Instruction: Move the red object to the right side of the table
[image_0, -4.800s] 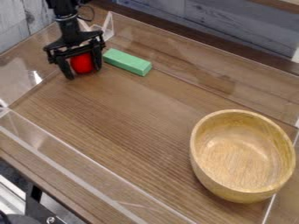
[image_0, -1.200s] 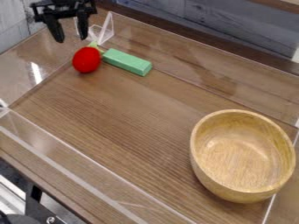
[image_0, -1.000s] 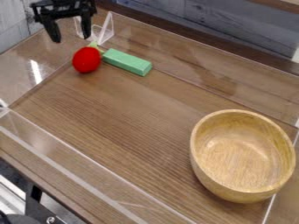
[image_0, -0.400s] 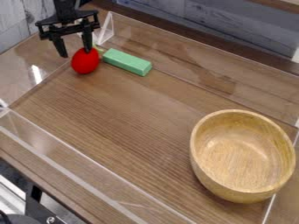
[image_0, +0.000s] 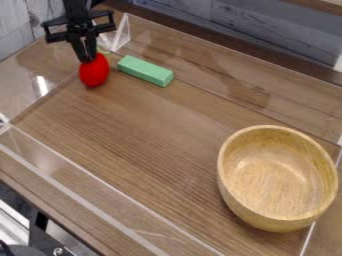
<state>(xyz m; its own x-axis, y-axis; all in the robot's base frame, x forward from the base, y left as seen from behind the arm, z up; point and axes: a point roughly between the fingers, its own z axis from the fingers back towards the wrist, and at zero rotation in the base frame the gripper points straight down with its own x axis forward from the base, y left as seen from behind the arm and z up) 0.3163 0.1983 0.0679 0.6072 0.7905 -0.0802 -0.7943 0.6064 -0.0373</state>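
Observation:
The red object (image_0: 92, 72), a small glossy rounded toy fruit, rests on the table (image_0: 147, 140) at the far left, close to the left acrylic wall. My gripper (image_0: 84, 56) hangs straight down over it. The black fingers are drawn in close together and their tips pinch the top of the fruit. The fruit's top is hidden behind the fingertips.
A green rectangular block (image_0: 144, 71) lies just right of the red object. A round light wooden bowl (image_0: 277, 177) sits at the right front. Low clear acrylic walls (image_0: 54, 160) border the tabletop.
The gripper has come down from above the left wall onto the red object. Its fingers have gone from spread wide to drawn together at the fruit's top. The fruit shifted slightly left.

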